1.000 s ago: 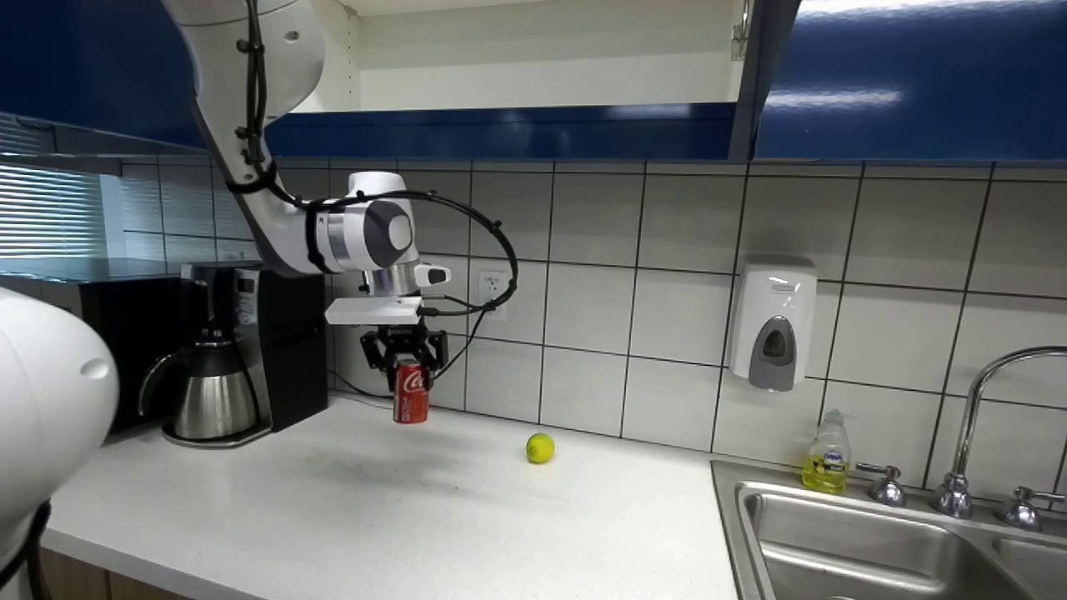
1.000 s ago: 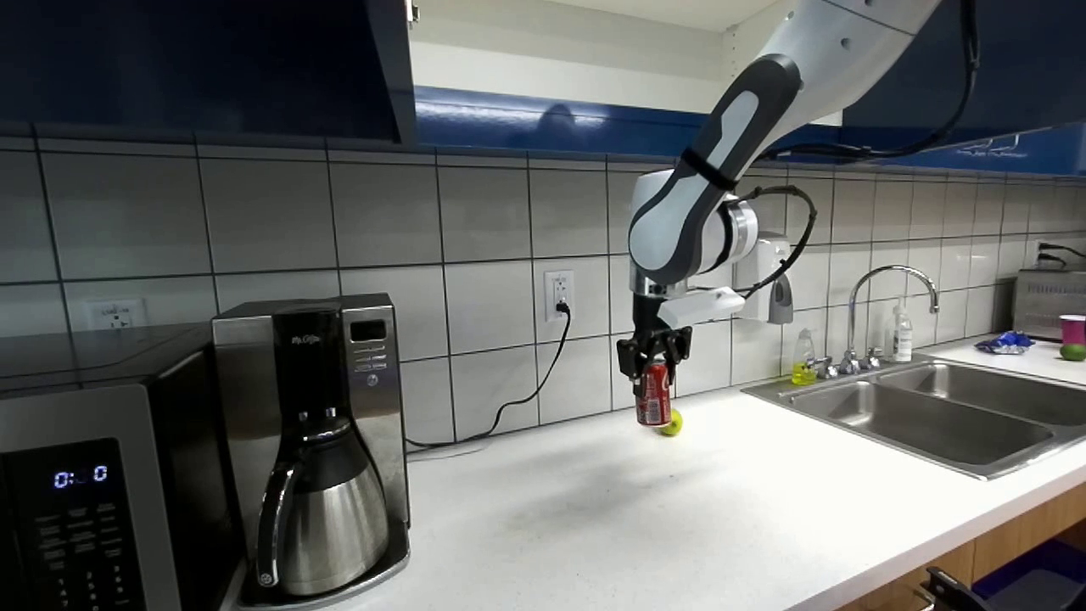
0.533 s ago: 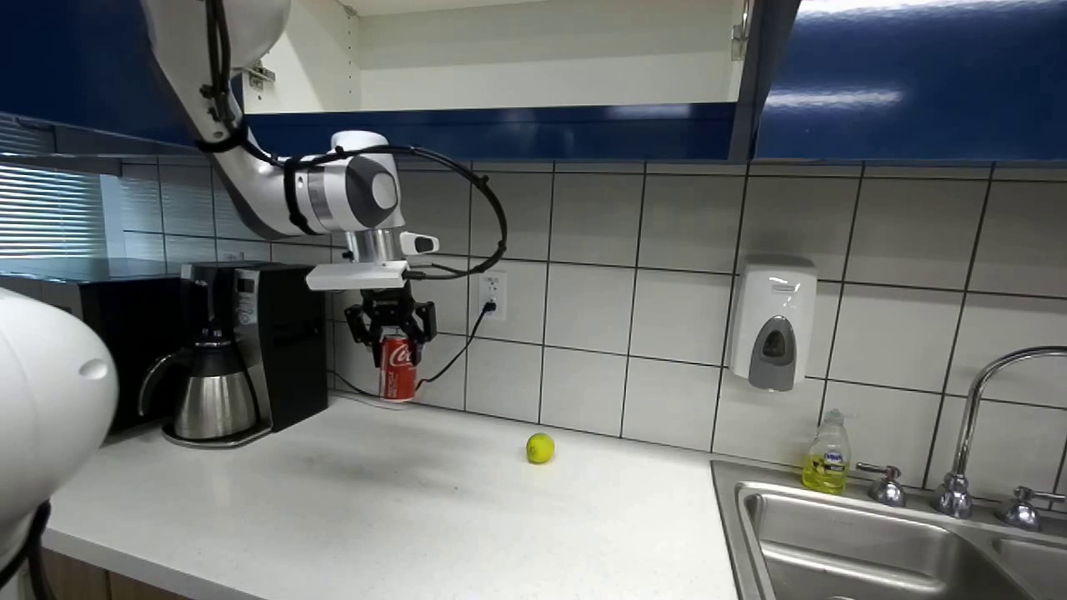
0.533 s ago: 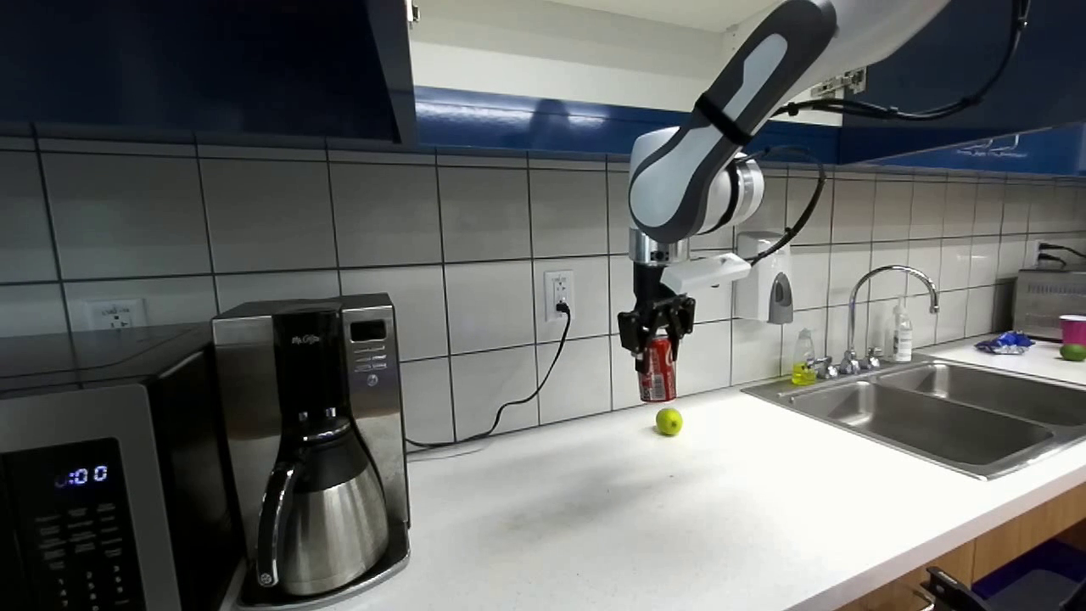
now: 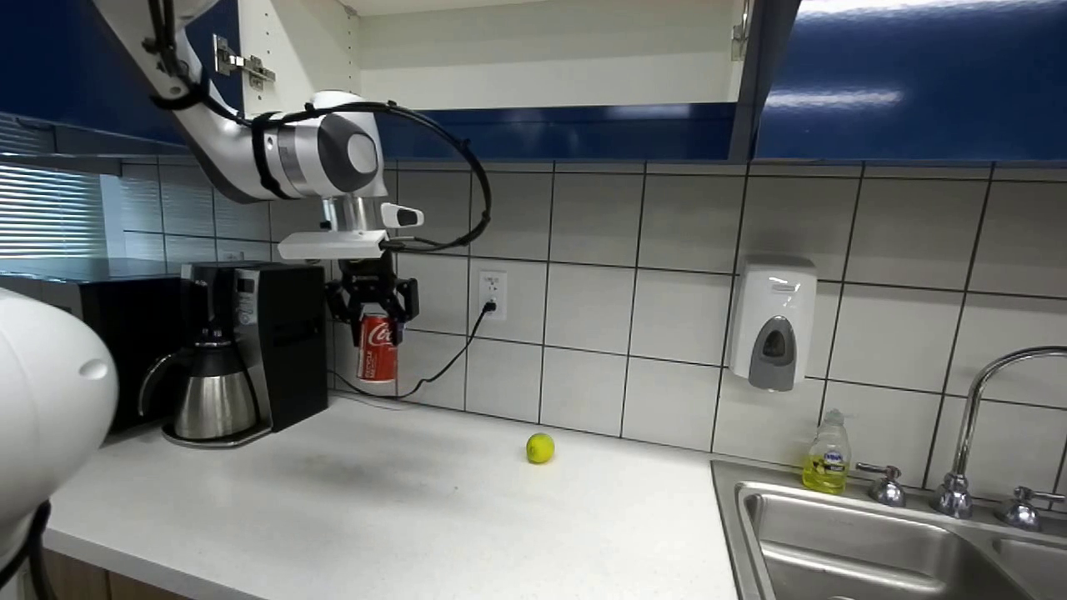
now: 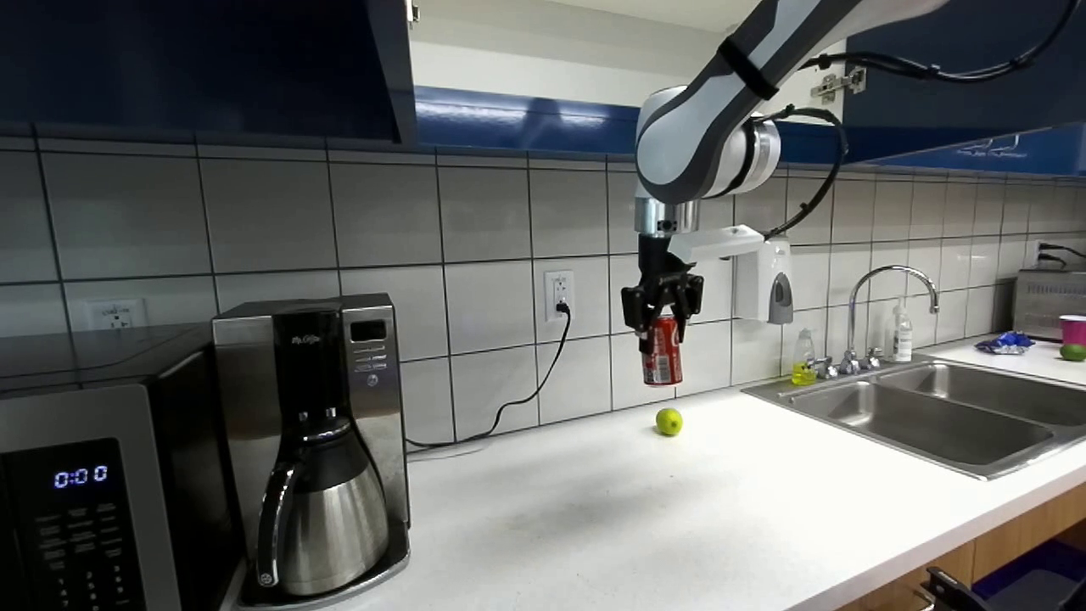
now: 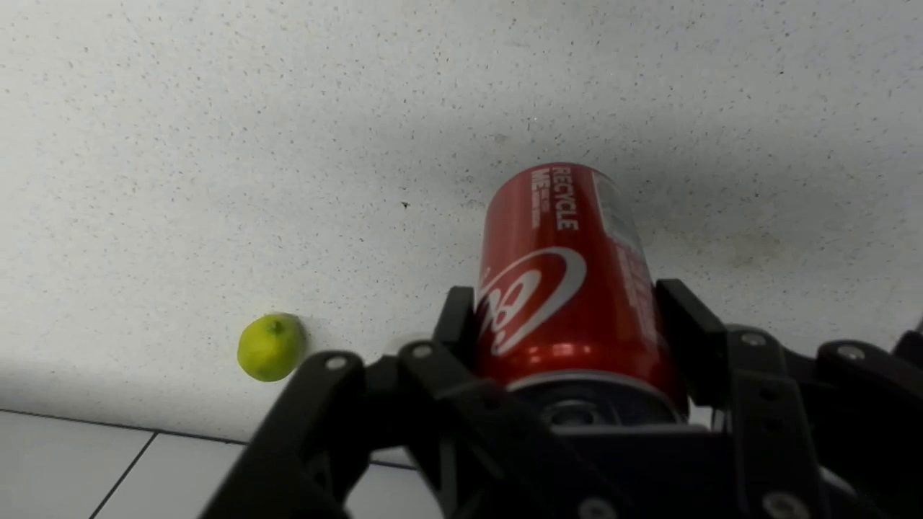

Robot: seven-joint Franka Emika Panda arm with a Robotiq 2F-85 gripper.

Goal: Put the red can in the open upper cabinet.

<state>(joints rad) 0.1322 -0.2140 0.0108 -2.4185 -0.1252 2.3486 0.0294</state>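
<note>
The red can (image 5: 379, 358) hangs upright, well above the white counter, in both exterior views (image 6: 662, 361). My gripper (image 5: 377, 337) points down and is shut on the can's upper part. In the wrist view the two black fingers (image 7: 564, 288) press the can's sides (image 7: 555, 238), and its silvery top faces the palm, partly hidden. The open upper cabinet (image 5: 517, 132) is on the wall above, with a pale interior and a blue lower edge, also seen in an exterior view (image 6: 509, 117). The can is below that edge. Part of my arm crosses in front of the cabinet.
A yellow-green ball (image 5: 540, 448) lies on the counter (image 5: 500, 533). A coffee maker (image 6: 322, 475) and microwave (image 6: 93, 475) stand at one end, a sink (image 5: 867, 542) at the other. An open cabinet door hinge (image 5: 242, 65) is near my arm. A soap dispenser (image 5: 775, 325) is wall-mounted.
The gripper and the can have risen steadily from lower over the counter. They shift left in an exterior view. The can stays gripped; the ball has not moved.
</note>
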